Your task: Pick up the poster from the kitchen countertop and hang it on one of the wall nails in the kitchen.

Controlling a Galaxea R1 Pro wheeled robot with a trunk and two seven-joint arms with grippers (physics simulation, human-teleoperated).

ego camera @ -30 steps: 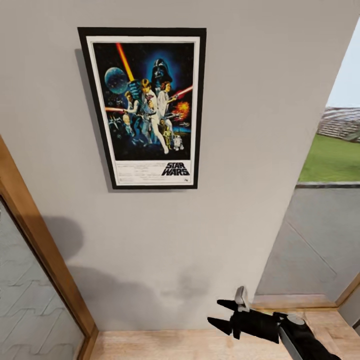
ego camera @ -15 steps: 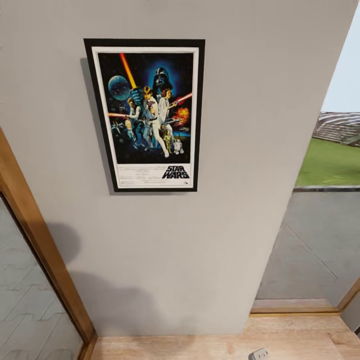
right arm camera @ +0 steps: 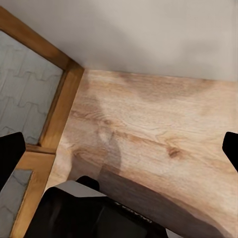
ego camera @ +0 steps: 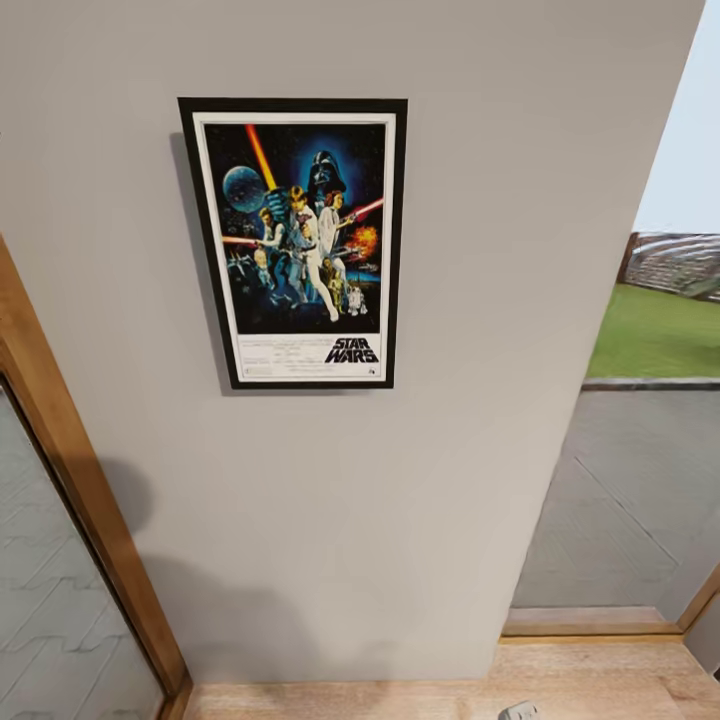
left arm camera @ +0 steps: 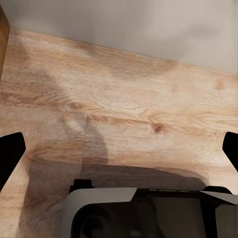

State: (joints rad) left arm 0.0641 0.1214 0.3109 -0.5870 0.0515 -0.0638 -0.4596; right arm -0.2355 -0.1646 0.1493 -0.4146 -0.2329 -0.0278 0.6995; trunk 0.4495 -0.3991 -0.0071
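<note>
Head view: the largest thing before me is the pale grey wall, and on it the poster hangs upright and flat, its black frame square to the wall, with a wooden door frame off to the left and an opening onto grass and pavement at the right. I cannot make out the nail itself; the poster covers whatever holds it. Judging by how it sits, the hanging step looks done, and what is left is only to confirm that it holds, so the next move calls for keeping both arms low and clear of the frame so nothing knocks it loose. Below the wall runs the wooden floor, and that is what my wrist cameras look down on. My left pincer is spread wide, its two dark fingertips at the far edges with nothing between them but floorboards. My right pincer is likewise spread and empty, pointed at the floor near the foot of the door frame. The poster is therefore well apart from both pincers, high on the wall above them, touched by neither.
</note>
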